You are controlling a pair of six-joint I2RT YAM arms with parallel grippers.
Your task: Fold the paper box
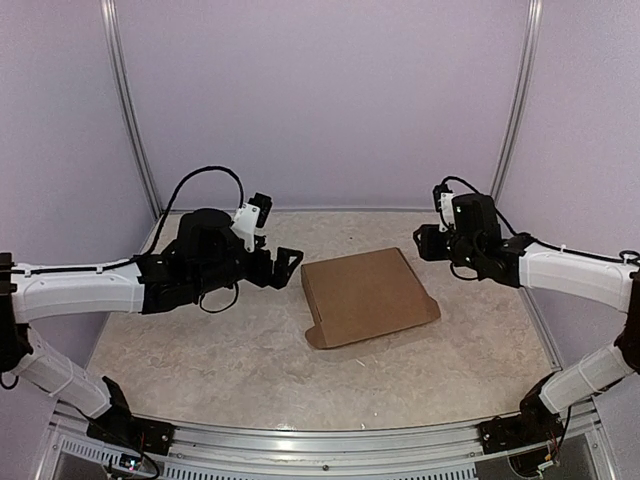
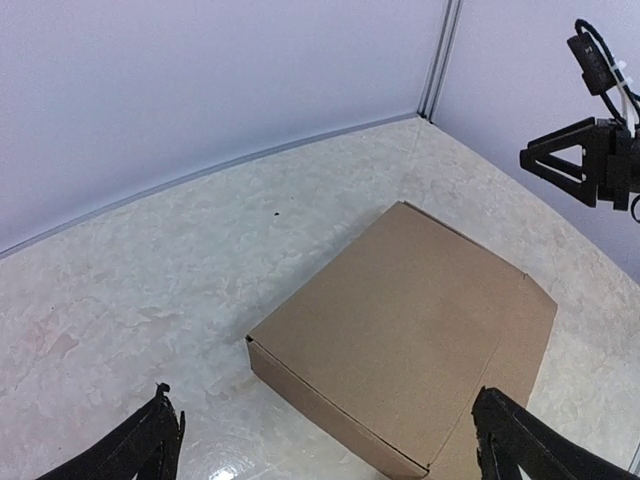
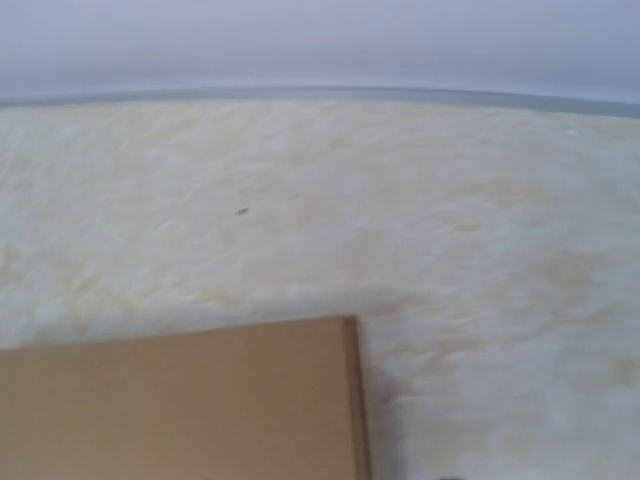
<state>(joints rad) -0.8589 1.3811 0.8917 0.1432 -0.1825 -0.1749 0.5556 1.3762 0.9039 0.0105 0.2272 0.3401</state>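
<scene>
The paper box [image 1: 368,297] lies flat in the middle of the table [image 1: 200,340], between the two arms, with its wide brown top face up and its sides folded in, so it looks like a shallow closed box. It sits slightly askew to the table edges. Seen from the left wrist, a crease runs along its right side, where a narrow strip of cardboard slopes down towards the table.

The left gripper [image 1: 285,267] hangs just to the left of the box, pointing at it and not touching it. In the left wrist view its two black fingers [image 2: 150,445] stand wide apart at the bottom corners with nothing between them, so it is released and empty.

The right gripper [image 1: 428,243] hovers by the far right corner of the box, clear of the cardboard. Its fingers do not show in its own wrist view, which takes in only a corner of the box and the pale table. The other views show it side-on, and it is partly open
</scene>
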